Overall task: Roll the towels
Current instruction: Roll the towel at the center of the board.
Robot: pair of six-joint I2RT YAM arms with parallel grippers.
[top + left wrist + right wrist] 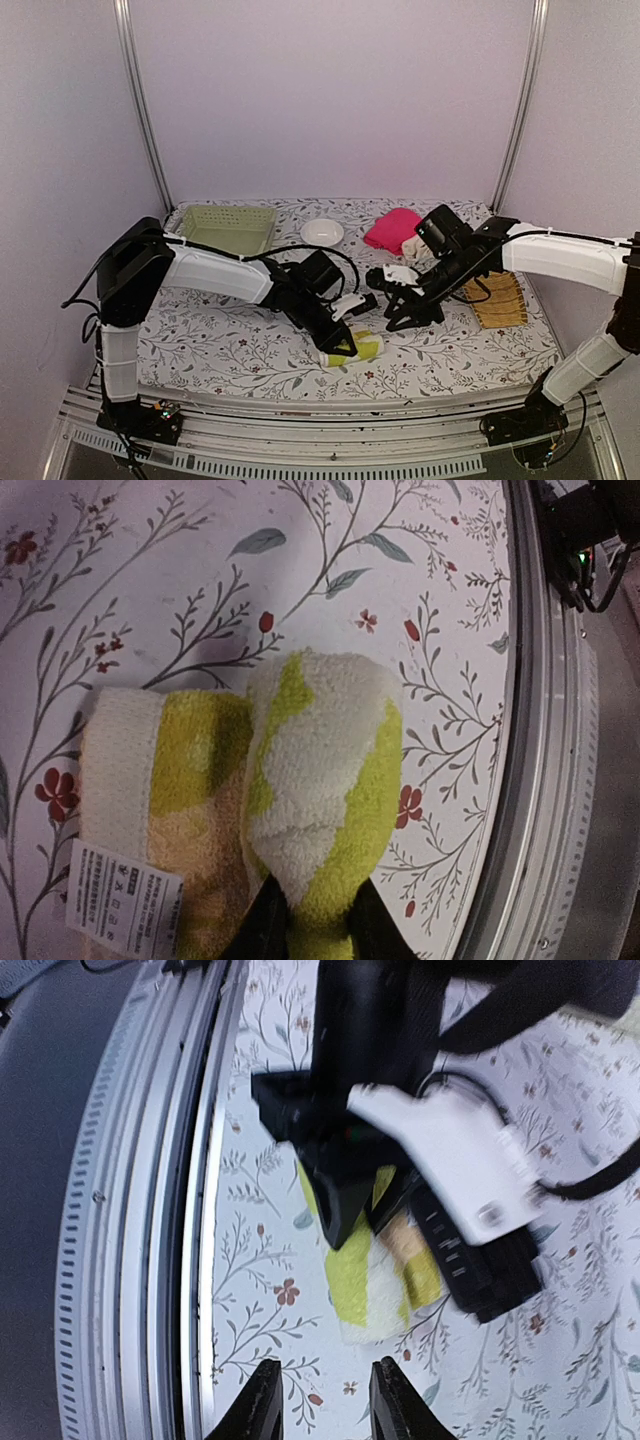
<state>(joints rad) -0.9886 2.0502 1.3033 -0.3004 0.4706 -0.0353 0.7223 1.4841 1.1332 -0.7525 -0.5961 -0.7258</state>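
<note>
A white label (125, 900) is showing on the yellow-green towel (320, 780), its print unreadable. The left gripper (315, 925) is pinching the towel's rolled end near the front of the table (200, 340). The right gripper (325, 1405) is hovering nearby, jaws parted, holding nothing. A green basket (228, 228) is sitting at the back.

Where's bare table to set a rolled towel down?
Free: front-left, between the left arm and the near table edge; front-right, between the yellow-green towel and woven tray. Crowded: centre, and back row of basket, bowl, pink towel.
</note>
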